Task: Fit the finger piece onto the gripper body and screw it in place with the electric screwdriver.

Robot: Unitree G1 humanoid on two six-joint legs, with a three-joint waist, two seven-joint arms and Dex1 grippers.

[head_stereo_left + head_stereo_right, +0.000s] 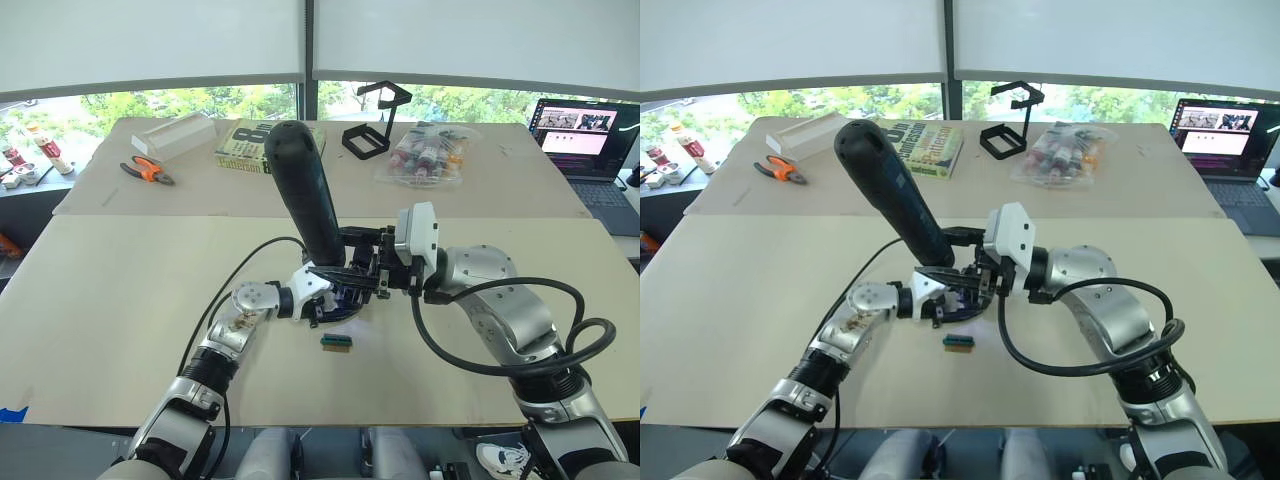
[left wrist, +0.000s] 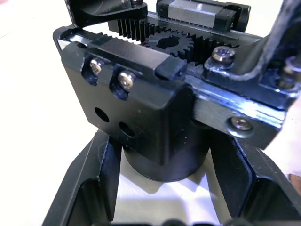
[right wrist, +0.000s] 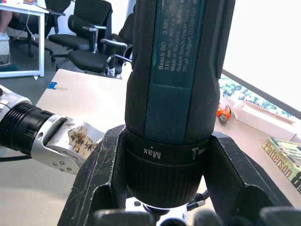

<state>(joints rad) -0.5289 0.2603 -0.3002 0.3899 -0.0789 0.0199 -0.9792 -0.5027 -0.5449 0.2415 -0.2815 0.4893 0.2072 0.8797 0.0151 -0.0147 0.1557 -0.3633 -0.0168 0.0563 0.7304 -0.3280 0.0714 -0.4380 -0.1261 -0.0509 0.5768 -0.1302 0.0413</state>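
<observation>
The gripper body is taken as the landmark; it sits on the near table, clamped at its stubby cylindrical base between the fingers of the left gripper. In the left wrist view its toothed rack, a small gear and several silvery screws are seen on the upper face, with two empty holes below them.

The electric screwdriver stands directly above the gripper body, tilted, with its butt end leaning up and away from it. It is held near its lower collar by the right gripper, whose fingers are closed around the barrel just above the bit end. The bit itself is hidden behind the collar, so contact with a screw cannot be confirmed. The finger piece cannot be told apart from the assembly.

A small green-and-brown block lies just beside the gripper body, on the side nearest the robot.

The screwdriver is judged rigid, fairly heavy and top-heavy when held so low; a firm hold near the collar is best, since the smooth barrel could slip or swing. The gripper body is judged stiff but small, and is best held by its round base so that the screw holes are left free.
</observation>
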